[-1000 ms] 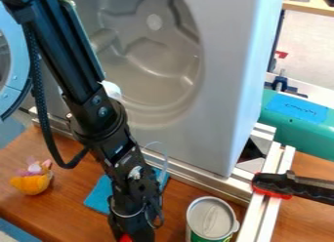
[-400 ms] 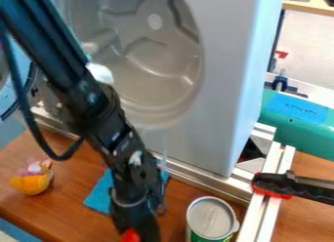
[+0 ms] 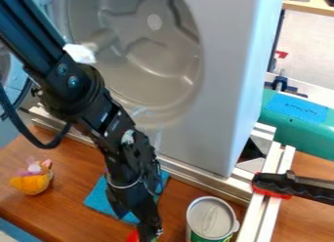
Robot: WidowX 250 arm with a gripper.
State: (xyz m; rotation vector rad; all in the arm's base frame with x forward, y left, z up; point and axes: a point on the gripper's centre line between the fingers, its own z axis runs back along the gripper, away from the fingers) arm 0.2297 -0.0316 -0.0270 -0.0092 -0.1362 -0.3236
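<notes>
Gripper [image 3: 149, 231] points down at the lower edge, beside a red object [image 3: 133, 236], apparently to work at its level; opening and any hold cannot be determined. Arm [image 3: 70, 84] slants from upper left, crossing above blue cloth [image 3: 98, 198]. Can [image 3: 211, 218] stands upright nearby. Clamp [image 3: 297, 186] meets metal rail [image 3: 264, 214], presumably securing it. Orange toy [image 3: 31, 183] sits left of the cloth.

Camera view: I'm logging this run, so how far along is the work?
The reach looks done: the gripper is down beside a red object at the picture's bottom edge. Whether that object is in hand, how far the gripper is open, and whether moving it is left can't be told. The can and orange toy stand apart, marking no clear progress.
</notes>
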